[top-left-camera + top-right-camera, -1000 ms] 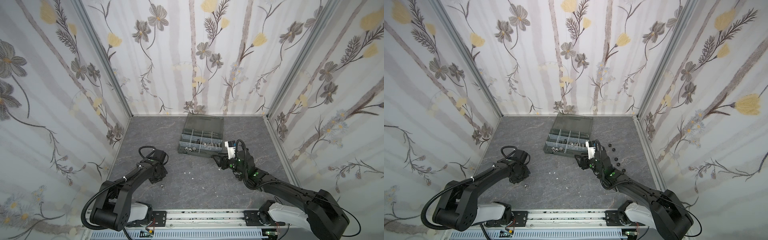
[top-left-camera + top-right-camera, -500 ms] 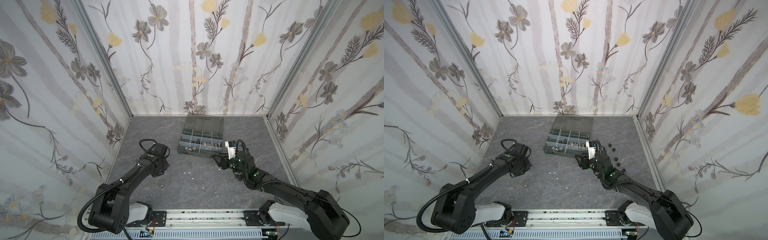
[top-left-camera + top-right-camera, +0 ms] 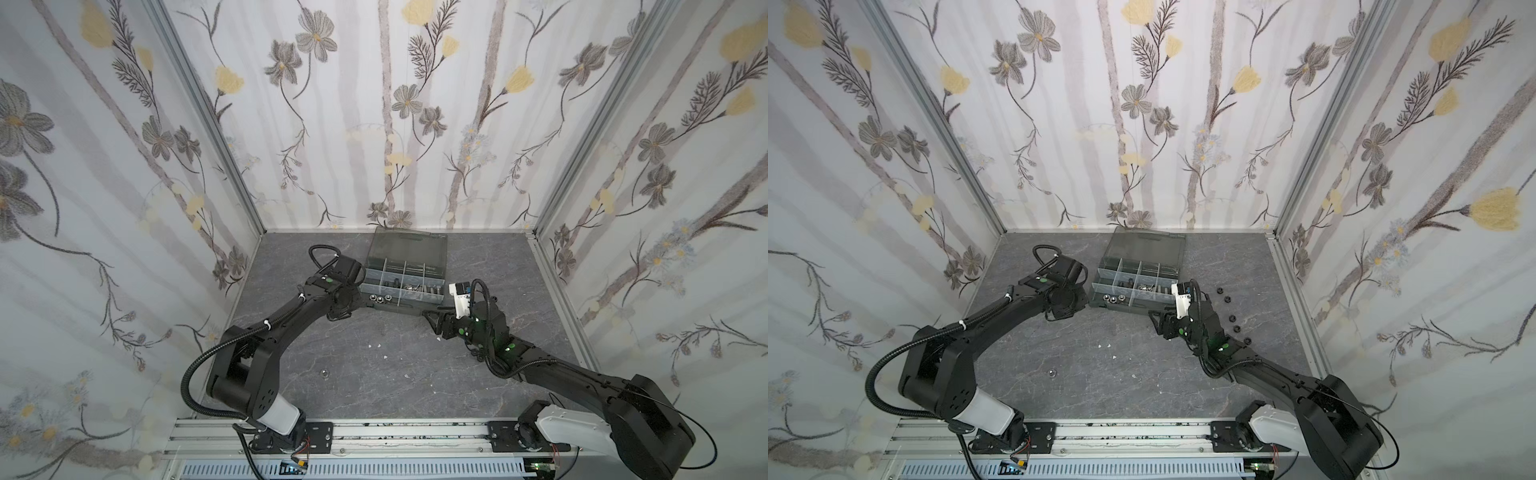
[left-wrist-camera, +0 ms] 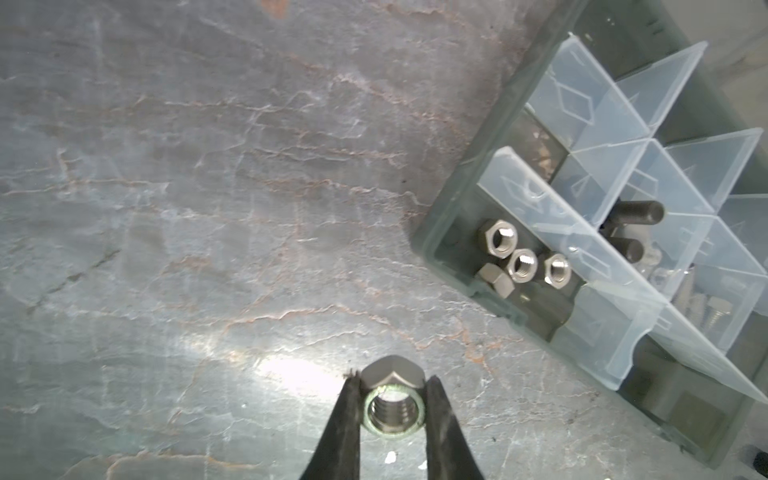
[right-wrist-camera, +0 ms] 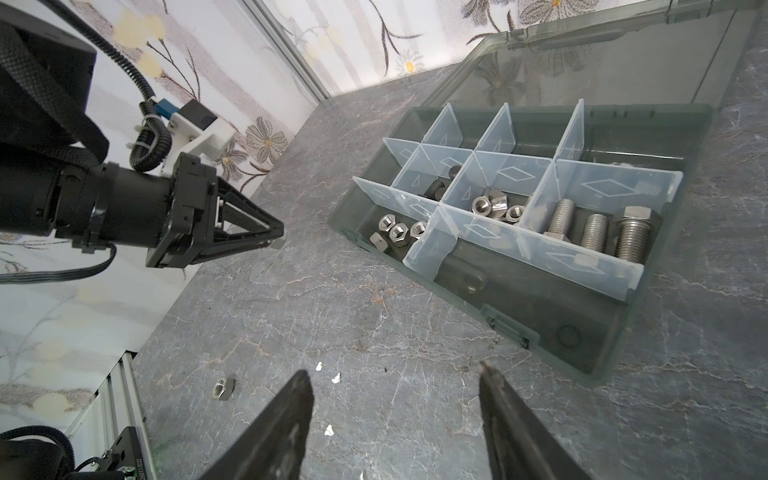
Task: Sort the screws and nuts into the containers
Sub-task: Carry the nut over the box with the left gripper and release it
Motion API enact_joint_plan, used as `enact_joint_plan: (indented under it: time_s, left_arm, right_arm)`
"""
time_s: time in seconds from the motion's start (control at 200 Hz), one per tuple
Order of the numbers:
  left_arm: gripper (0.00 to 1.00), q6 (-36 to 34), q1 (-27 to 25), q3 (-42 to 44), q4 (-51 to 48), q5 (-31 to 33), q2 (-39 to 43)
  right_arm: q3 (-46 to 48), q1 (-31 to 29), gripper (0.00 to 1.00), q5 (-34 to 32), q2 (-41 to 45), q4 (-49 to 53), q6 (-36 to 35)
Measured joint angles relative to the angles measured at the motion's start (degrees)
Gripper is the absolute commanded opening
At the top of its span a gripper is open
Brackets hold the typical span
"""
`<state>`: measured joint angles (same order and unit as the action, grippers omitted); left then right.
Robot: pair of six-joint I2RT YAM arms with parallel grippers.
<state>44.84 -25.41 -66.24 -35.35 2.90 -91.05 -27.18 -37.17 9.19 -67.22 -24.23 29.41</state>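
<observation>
We see floral-papered walls (image 3: 386,124) closing in a grey, veined worktop (image 3: 374,399) on three sides. At its far middle sits the organizer case (image 3: 395,306), long side running across both top views, its smoky lid (image 3: 409,245) open on the rear-wall side. The right gripper (image 5: 397,376) hangs low near the case's front right corner, jaws wide apart with nothing between them. The left gripper (image 4: 392,380) hovers just beside the case's left short end, clamped on a silver hex nut (image 4: 390,374) across its flats, the bore looking straight back along the jaws.

Inside the case, three silver screws (image 5: 594,232) lie side by side in the right end compartment of the middle row. Their long axes are parallel and point from the front wall to the lid; the thickest has its head lidward. Black screws (image 4: 636,212) lie two compartments over, and four silver nuts (image 5: 395,230) sit in the left end compartment, mostly bore up. A loose nut (image 3: 323,372) lies flat on the near worktop, well apart from the case. Small black nuts (image 3: 1232,318) dot the worktop's right side in a line. White flecks (image 3: 376,345) lie mid-worktop.
</observation>
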Motion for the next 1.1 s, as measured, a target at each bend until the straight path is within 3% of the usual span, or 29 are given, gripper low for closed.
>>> enact_joint_plan:
  time_s: [0.475,0.804,1.104]
  left_arm:
    - [0.13,-2.84,-2.51,-16.59,0.15,-1.05,-15.58]
    - [0.39,-4.35,-2.89,-21.59,0.04,-1.64,-21.07]
    - [0.49,-6.10,-2.99,-23.50,0.07,-2.54,-20.83]
  right_arm:
    - [0.31,0.02,0.71,0.13,-1.22,-0.63,-1.01]
    - [0.31,0.07,0.71,0.15,-1.84,-0.83,-1.44]
    - [-0.44,-2.27,0.69,0.52,-4.48,-1.16,-1.99]
